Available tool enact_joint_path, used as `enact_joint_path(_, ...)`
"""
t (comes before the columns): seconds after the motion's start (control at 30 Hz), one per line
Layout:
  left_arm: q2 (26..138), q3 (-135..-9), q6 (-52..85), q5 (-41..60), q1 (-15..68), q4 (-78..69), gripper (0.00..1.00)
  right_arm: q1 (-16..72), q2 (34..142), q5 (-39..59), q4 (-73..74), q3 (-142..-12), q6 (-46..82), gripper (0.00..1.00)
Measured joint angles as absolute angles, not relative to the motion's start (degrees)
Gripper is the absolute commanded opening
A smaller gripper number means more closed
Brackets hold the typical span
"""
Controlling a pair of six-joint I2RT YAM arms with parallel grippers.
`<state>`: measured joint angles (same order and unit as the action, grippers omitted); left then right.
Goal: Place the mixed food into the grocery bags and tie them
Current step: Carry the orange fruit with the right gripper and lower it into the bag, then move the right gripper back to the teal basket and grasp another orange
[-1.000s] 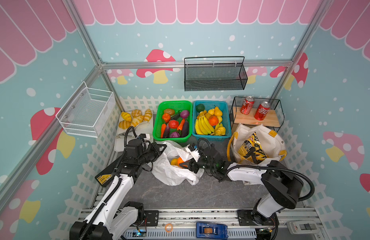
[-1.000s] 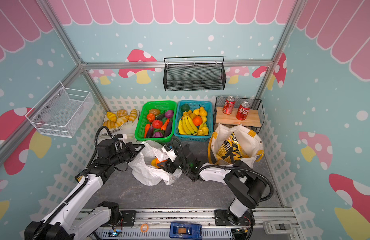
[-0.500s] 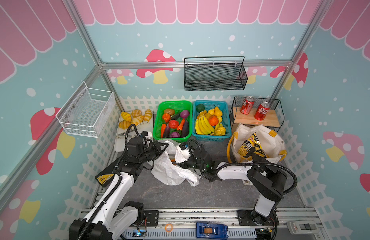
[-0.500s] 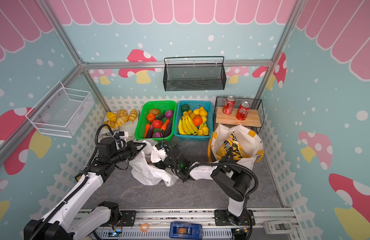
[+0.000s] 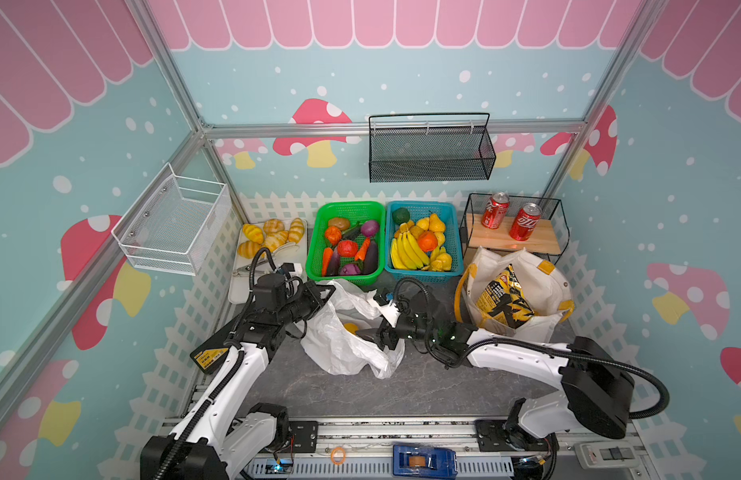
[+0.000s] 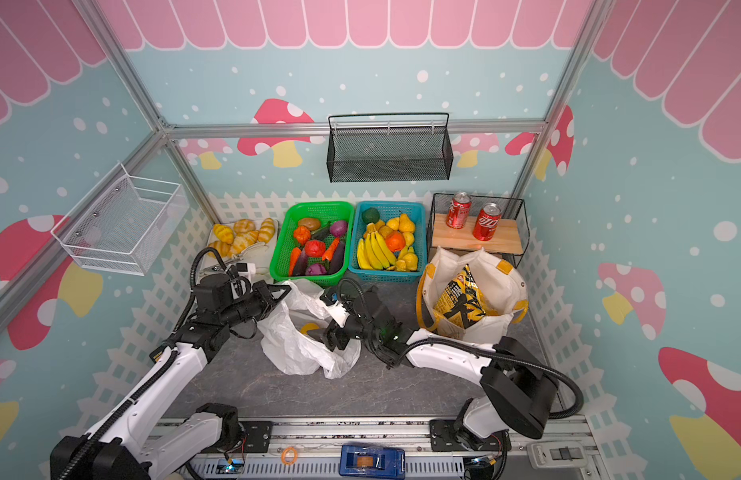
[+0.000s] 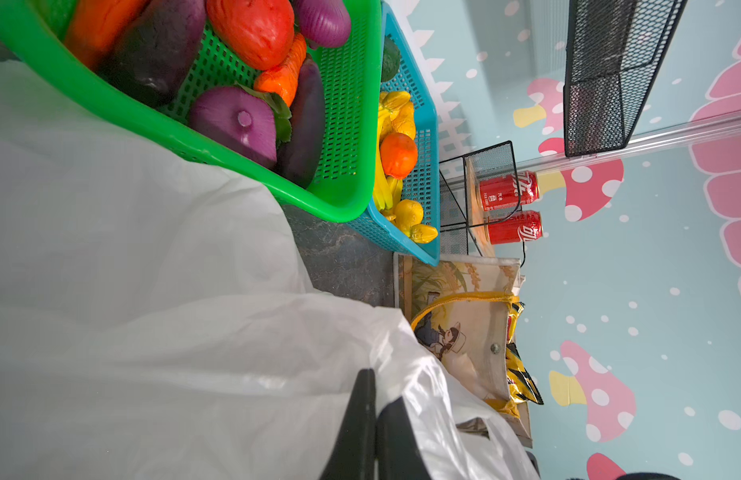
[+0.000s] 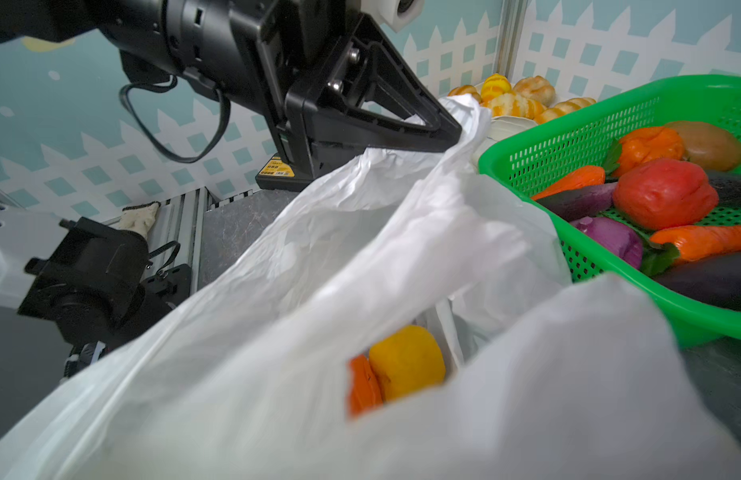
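I see a yellow fruit [image 8: 406, 361] and an orange fruit [image 8: 362, 386] inside the crumpled white plastic bag [image 5: 339, 345], and a snack packet [image 5: 501, 299] upright in the cream tote [image 5: 541, 282].

A lab booth staged as a toy grocery: aluminium frame [image 5: 277, 132], mushroom wallpaper [image 5: 315, 119], basket [image 5: 350, 204] of plastic vegetables [image 5: 347, 248].

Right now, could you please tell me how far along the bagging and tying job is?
Done: a yellow-and-black snack packet stands in the cream cloth tote, and a yellow toy fruit and an orange toy fruit lie in the thin white plastic bag. In hand: the left gripper is shut on that bag's rim, holding it up; the right gripper is at its mouth, grip unclear. Left: neither bag is tied.
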<state>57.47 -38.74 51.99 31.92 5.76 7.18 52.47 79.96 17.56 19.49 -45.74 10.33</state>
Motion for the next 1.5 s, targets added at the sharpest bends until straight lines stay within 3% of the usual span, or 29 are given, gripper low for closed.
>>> enact_joint_path(0.3,57.5,-38.9,52.1,31.5,2.5,7.4,0.0,42.4,63.5,20.6,3.8,-45.0,4.3,0.74)
enact_joint_path(0.47,57.5,-38.9,52.1,31.5,2.4,7.4,0.0,34.8,62.1,19.6,-0.6,-47.2,5.5,0.7)
enact_joint_path(0.57,57.5,-38.9,52.1,31.5,2.4,7.4,0.0,32.0,68.3,13.3,-4.7,-54.5,7.4,0.7)
enact_joint_path(0.97,57.5,-38.9,52.1,31.5,2.4,7.4,0.0,26.7,107.8,-10.0,-14.7,-92.1,4.4,0.85)
enact_joint_path(1.23,57.8,-39.7,52.1,31.5,2.4,7.4,0.0,24.0,128.4,-16.5,-22.9,-112.1,-0.2,0.89)
enact_joint_path(1.5,59.0,-39.8,52.1,31.5,2.4,7.2,0.0,22.2,137.3,-18.3,-27.7,-121.3,-2.3,0.85)
